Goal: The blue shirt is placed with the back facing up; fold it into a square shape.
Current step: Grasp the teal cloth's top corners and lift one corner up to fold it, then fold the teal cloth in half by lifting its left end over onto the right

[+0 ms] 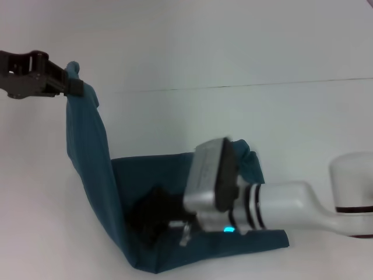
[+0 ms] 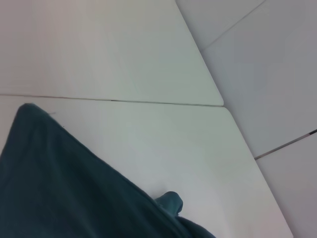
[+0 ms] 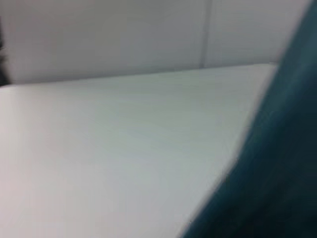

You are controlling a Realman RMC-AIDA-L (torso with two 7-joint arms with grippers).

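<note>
Left pincer (image 1: 74,86) clamping lifted blue shirt (image 1: 93,157) corner

worktop (image 1: 262,52): white, smooth, matte; a thin dark seam crosses it side to side at the far part | on it: blue shirt (image 1: 169,233), dark teal, lower part lying flat in folds near the front edge; one strip rises off the surface toward the left | rest bare white
</note>
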